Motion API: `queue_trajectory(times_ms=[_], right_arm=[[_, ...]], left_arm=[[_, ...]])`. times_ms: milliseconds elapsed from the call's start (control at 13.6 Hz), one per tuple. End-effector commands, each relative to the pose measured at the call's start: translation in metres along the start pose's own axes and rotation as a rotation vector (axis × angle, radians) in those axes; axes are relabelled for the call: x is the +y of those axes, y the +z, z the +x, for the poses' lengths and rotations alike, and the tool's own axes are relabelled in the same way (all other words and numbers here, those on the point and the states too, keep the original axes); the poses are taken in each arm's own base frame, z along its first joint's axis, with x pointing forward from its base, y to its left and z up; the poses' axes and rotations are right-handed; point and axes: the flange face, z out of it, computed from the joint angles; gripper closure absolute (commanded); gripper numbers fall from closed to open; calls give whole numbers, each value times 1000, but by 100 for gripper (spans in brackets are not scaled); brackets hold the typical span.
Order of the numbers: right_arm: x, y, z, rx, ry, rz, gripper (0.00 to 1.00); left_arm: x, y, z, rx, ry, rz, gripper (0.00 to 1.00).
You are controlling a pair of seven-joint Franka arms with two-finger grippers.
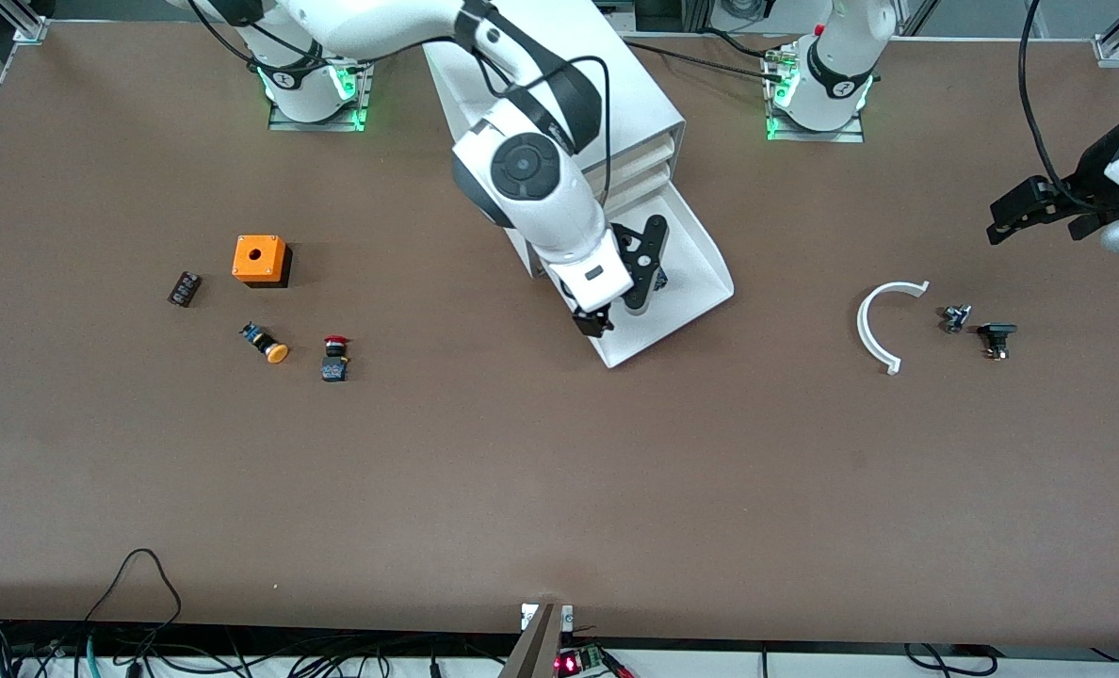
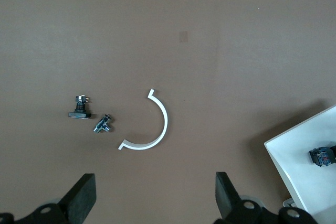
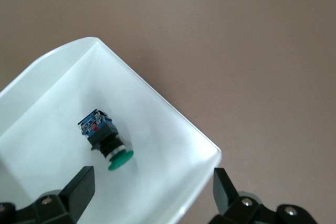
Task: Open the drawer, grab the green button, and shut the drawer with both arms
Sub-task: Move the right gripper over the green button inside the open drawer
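Note:
The lowest drawer (image 1: 682, 315) of the white cabinet (image 1: 640, 89) stands pulled out toward the front camera. The green-capped button (image 3: 107, 142) lies on its side in the drawer (image 3: 157, 95), cap toward the drawer's front corner. My right gripper (image 1: 624, 299) hangs open well above the drawer; in the right wrist view it (image 3: 152, 190) is beside the button, not touching it. In the front view the gripper hides most of the button. My left gripper (image 1: 1030, 212) waits open and empty above the table at the left arm's end. The left wrist view also shows the drawer corner (image 2: 296, 156) and button (image 2: 321, 157).
Toward the right arm's end lie an orange box (image 1: 260, 260), a small black part (image 1: 184, 288), an orange-capped button (image 1: 266, 343) and a red-capped button (image 1: 335, 359). Under my left gripper (image 2: 155, 195) lie a white curved piece (image 2: 160, 124) and two small parts (image 2: 80, 109) (image 2: 102, 124).

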Motion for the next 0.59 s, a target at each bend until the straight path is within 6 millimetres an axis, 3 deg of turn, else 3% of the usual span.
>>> queue_trajectory(times_ms=[0, 295, 516], right_arm=[[1, 20, 5, 11, -79, -20, 0], [-14, 34, 9, -11, -185, -20, 0], [-47, 50, 20, -65, -278, -47, 0]], left_arm=[[0, -6, 2, -4, -8, 30, 0], [0, -6, 2, -4, -8, 30, 0], [0, -6, 2, -2, -8, 30, 0]])
